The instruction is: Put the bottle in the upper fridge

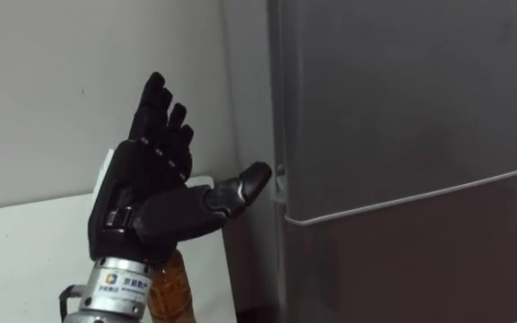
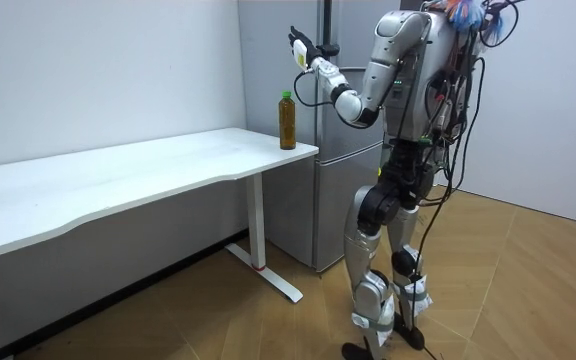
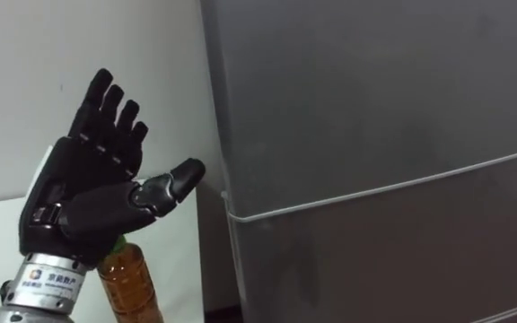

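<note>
Bottle (image 3: 131,280) stands just below the spread left robot hand (image 3: 83,197), apart.

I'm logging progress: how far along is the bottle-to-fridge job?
Nothing is finished: the bottle stands on the white table, and the upper fridge door is closed. In hand: the left hand, open, is raised beside that door's edge. Left: open the door, fetch the bottle, place it inside.

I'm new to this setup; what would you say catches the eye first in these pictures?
The left hand is raised and open, its thumb close to the left edge of the closed fridge, just above the seam between its doors. Below it, the amber bottle stands upright on the corner of the white table, beside the fridge.
</note>
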`<state>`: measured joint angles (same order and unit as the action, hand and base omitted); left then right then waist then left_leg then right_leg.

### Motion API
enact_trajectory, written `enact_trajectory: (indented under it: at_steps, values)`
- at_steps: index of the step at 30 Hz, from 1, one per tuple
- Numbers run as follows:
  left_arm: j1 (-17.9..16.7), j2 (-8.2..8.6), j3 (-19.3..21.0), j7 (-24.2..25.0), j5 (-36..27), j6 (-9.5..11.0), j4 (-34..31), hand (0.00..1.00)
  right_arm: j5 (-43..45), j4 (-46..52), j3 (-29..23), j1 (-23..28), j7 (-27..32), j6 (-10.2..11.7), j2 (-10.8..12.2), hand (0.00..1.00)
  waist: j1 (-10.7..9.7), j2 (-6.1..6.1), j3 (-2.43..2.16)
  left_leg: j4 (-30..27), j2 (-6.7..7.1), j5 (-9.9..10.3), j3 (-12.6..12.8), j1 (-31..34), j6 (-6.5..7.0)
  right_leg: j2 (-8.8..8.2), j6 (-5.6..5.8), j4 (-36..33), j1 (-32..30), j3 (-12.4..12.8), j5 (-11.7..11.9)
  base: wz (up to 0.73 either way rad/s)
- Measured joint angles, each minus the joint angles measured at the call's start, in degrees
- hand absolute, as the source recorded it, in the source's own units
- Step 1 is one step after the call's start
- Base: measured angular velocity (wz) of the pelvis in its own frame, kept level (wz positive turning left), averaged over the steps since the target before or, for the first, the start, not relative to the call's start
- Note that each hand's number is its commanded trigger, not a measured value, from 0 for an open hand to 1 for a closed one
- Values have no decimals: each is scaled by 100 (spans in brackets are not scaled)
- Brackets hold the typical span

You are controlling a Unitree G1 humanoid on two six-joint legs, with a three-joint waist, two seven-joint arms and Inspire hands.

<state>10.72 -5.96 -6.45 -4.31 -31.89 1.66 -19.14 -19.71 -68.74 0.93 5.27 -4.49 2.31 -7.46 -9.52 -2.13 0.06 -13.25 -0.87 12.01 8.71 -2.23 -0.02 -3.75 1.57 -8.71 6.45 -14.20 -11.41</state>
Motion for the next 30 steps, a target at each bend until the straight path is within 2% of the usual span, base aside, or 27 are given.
enact_trajectory:
  at_steps: [4,6,9,12,23,30]
  values:
    - [3,6,-205,39,-2,-55,-1,0,-10,-13,3,-41,8,-51,-2,0,-88,-41,2,2,4,0,-1,3,0,-1,0,-6,-7,-4,0,0]
    - [86,6,-352,119,-13,-177,0,0,-15,-32,12,-108,15,-107,0,0,-148,-52,5,3,3,0,1,4,0,0,0,-8,-14,3,1,-2]
    - [244,6,-568,362,-57,-256,-1,0,-40,-33,14,-118,22,-114,-2,0,-159,-64,5,8,1,0,23,14,0,-1,-1,-16,-45,13,1,-4]
    - [296,12,-618,448,-138,-299,0,0,-41,-30,12,-121,22,-118,-3,0,-170,-67,5,8,-4,0,48,27,0,-1,-1,-14,-58,35,1,-2]
    - [297,57,-641,466,-433,-298,-1,0,-229,-9,280,-146,2,-142,-76,0,-167,-77,-1,6,-4,0,47,59,0,-5,1,-18,-77,13,5,1]
    - [297,84,-757,470,-454,-296,0,0,-257,-48,305,-186,0,-200,-83,0,-161,-65,17,5,0,0,47,56,0,-11,2,-5,-56,-17,5,0]
